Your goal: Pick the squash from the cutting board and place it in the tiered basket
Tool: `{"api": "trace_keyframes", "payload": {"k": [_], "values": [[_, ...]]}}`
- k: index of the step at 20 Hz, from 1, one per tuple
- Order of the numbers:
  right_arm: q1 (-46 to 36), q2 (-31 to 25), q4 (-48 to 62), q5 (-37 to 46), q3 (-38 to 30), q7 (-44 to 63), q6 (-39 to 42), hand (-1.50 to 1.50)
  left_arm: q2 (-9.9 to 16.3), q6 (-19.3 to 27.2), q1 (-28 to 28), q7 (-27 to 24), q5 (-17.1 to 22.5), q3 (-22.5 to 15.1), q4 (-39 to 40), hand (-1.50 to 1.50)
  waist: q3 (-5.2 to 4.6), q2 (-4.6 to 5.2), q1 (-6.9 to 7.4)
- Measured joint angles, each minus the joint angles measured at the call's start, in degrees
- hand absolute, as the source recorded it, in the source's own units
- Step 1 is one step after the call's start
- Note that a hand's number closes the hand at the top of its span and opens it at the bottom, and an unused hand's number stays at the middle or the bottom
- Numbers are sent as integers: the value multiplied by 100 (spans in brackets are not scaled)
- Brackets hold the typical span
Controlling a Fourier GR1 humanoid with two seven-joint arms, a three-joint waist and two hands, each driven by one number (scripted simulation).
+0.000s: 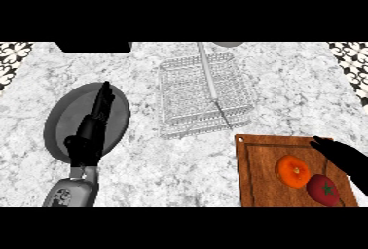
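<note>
Head view. A marble counter (287,92) fills the frame.

Board (266,180): wooden, at lower right, with a small hole near its far left corner. Two items lie on it. The squash (293,171) is orange and round, near the board's middle. A red tomato (324,190) with a green stem lies just beside it, on the near right, almost touching.

Right hand (345,158): enters from the right edge and lies over the board's far right part. Its fingers are straight and point toward the far left. It holds nothing. The hand is close to the squash, to its right, with a narrow gap between; the hand does not overlap the tomato in this view.

Basket (205,92): a pale wire tiered basket at centre, far of the board, with a thin central pole rising toward the top edge. No item shows inside it.

Left hand (90,133): at left, above a grey round plate (68,112). Fingers are extended, pointing away from the robot, nothing held. The grey forearm shows at the lower edge.

A black object (93,47) sits at the far left edge.
</note>
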Motion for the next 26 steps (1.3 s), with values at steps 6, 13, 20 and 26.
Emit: {"api": "trace_keyframes", "payload": {"k": [6, 13, 20, 26], "values": [[-143, 276, 105, 245, 219, 152, 78, -150, -92, -6, 71, -1, -125, 3, -61, 0, -2, -1, 6], [-248, 461, 439, 563, 436, 141, -14, -150, -158, -78, 61, 14, -185, 71, -49, 0, -1, -1, 6], [-375, 617, 754, 712, 487, 130, -136, -150, -192, -173, 191, -4, -207, 103, -170, 0, 0, -1, 7], [-502, 711, 1327, 881, 540, -67, -577, -150, -240, -194, 6, 113, -244, 174, -101, 0, -1, 1, 4]]}}
